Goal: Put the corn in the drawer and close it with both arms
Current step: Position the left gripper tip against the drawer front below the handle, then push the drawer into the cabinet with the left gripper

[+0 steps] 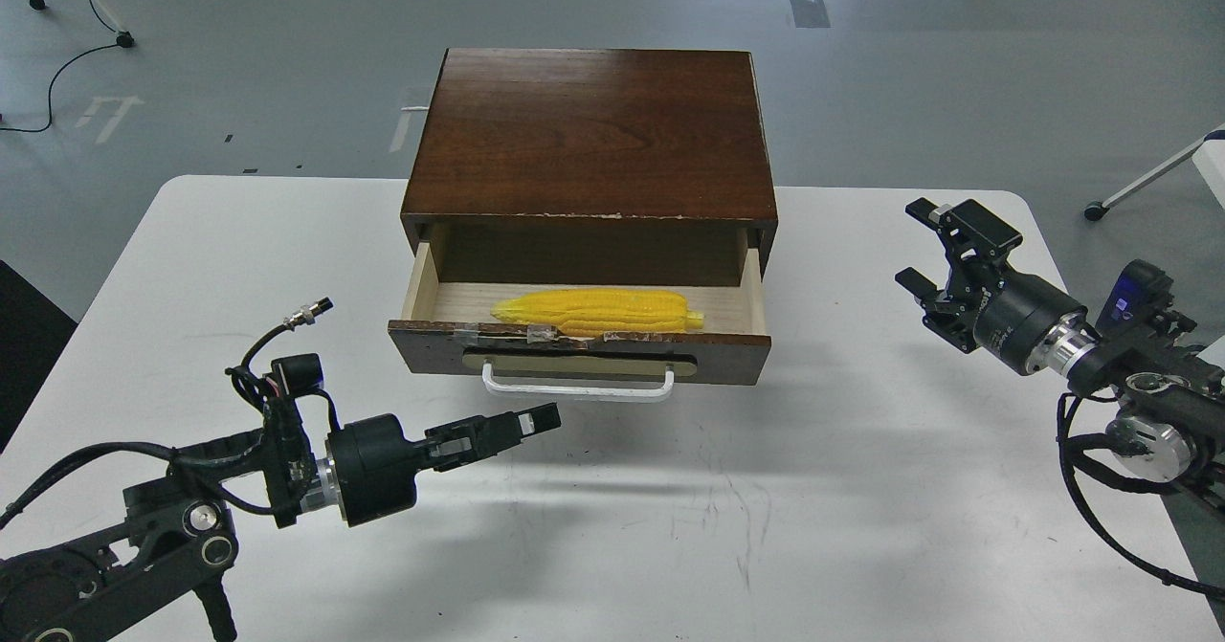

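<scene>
The yellow corn point(595, 311) lies lengthwise inside the open drawer point(579, 350), just behind its dark front with the white handle point(577, 389). The drawer sticks out of the dark wood cabinet point(591, 132). My left gripper point(538, 419) hovers low over the table just in front of the handle's left part, fingers together and holding nothing. My right gripper point(917, 245) is open and empty, above the table to the right of the drawer, well apart from it.
The white table point(727, 527) carries the cabinet at its far middle. The table's right edge lies under my right arm. Grey floor, cables and furniture legs lie beyond the table.
</scene>
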Robot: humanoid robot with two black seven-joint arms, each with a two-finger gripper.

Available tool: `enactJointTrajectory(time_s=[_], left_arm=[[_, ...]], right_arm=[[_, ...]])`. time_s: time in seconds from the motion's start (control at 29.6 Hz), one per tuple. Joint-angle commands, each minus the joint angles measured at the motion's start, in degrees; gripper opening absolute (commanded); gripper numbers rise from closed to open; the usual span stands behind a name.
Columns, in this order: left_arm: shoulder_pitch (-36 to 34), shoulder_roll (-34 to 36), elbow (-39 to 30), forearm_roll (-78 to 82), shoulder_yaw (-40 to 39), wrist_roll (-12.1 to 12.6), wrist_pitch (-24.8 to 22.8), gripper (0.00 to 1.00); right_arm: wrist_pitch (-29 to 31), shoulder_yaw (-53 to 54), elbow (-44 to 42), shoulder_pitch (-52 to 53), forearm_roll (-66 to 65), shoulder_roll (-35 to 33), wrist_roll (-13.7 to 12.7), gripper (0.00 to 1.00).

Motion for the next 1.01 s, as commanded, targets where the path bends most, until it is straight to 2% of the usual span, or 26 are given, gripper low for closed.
enactJointTrajectory(time_s=[0.0,0.98], left_arm=[[0.0,0.0,0.6,0.0,-0.2,0.0,0.0,0.00],[-3.2,-1.5,3.5,0.0,-0.8,0.0,-0.2,0.00]], right_arm=[[0.0,0.1,0.0,-0.1,0.0,0.0,0.0,0.99],[0.0,0.1,0.2,-0.6,0.0,0.3,0.0,0.99]])
